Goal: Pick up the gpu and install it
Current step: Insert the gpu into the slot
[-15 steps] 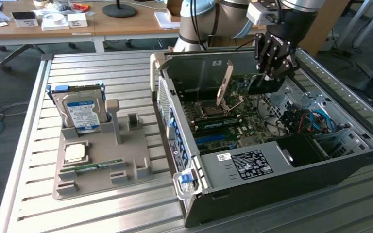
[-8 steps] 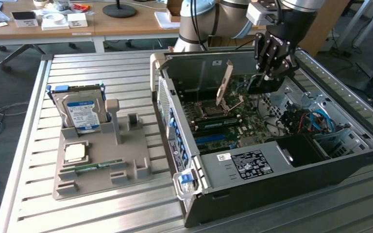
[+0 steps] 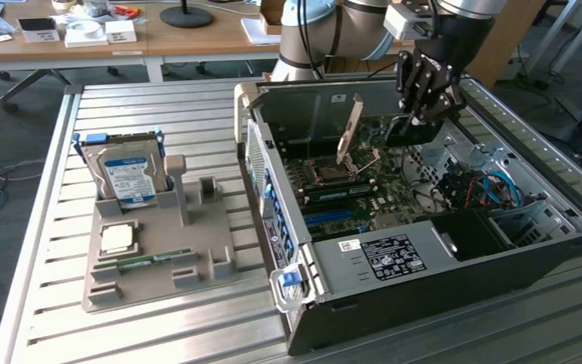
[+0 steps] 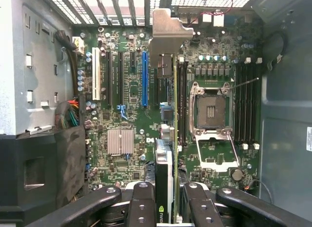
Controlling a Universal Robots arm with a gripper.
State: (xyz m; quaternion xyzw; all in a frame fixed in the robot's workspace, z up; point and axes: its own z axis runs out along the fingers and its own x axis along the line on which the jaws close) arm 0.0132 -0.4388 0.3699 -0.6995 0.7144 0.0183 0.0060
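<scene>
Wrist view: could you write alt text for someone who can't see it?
The gripper clamps the gpu, seen edge-on with its silvery bracket at the far end, inside an open computer case. Behind it lies the green motherboard, a blue slot on one side of the card and an empty processor socket on the other.

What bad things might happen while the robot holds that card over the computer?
1. The gpu in the gripper looks to hang beside the blue slot, not over it. If it goes down off a slot, it may hit small parts on the board.
2. Its bracket sits near the back wall and might catch there.
3. The open socket lies close by, so a slip might harm it.
</scene>
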